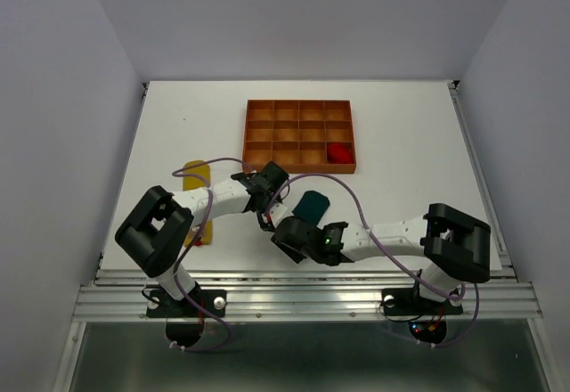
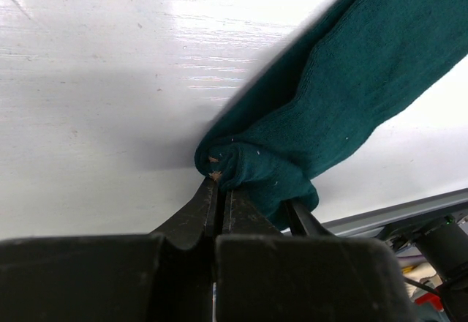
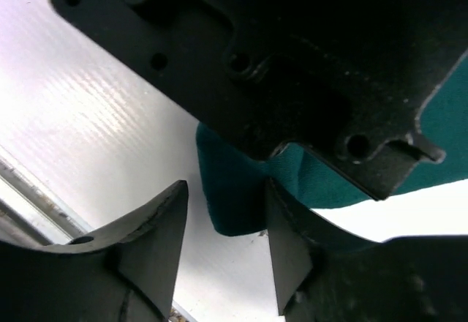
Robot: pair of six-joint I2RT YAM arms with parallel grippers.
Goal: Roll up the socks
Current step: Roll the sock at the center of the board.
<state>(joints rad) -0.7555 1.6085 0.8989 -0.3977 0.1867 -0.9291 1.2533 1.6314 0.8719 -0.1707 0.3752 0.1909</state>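
one of three looks done: the small red fabric sock sits bunched as a bundle in a compartment at the right edge of the orange-brown compartmented tray. the flat yellow fabric sock lies stretched out on the white bench at the left, partly under the left arm, and looks not yet started.

the dark teal-green fabric sock is the one in hand. it lies on the bench between the two wrists, just in front of the tray. its roll seems barely begun: only a small tuck of cloth is gathered at one end, and the rest runs away flat.

the left jaws are closed tight, pinching that tucked end at their very tips, low to the bench. the right jaws stand apart, holding nothing. seen from the right wrist, the same sock end lies just beyond their tips, in line with the gap, and seems untouched by either one. the left arm's black housing hangs close above.

two socks are left to roll.
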